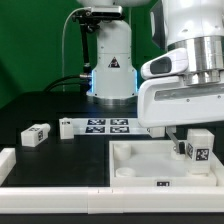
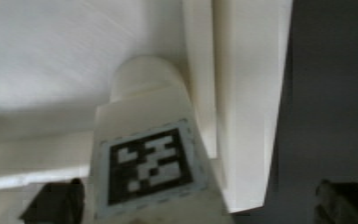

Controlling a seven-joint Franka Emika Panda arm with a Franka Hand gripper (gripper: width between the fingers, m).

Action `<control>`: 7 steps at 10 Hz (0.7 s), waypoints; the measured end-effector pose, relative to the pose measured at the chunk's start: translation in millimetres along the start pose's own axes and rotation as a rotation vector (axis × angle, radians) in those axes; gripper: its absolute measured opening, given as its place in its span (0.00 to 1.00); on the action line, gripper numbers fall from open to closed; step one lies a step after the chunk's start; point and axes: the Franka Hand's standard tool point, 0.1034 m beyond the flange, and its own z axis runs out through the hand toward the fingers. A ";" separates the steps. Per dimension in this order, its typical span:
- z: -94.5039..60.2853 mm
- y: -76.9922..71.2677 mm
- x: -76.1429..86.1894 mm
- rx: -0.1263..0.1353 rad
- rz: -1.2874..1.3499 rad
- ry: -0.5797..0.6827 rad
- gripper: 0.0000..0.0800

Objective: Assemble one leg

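A leg, a short white post with a black-and-white tag, stands upright at the tabletop's near corner at the exterior view's right. My gripper hangs right over it. In the wrist view the leg fills the space between my fingers, and the white tabletop lies behind it. My gripper is open. One dark finger sits close beside the leg. The other finger stands clear of it with a gap.
Two more tagged legs lie at the exterior view's left. The marker board lies behind the tabletop. A white rail runs along the front, with a block at its left end. The robot base stands behind.
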 end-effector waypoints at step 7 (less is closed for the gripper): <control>0.9 6.0 0.6 -0.006 -0.082 0.000 0.36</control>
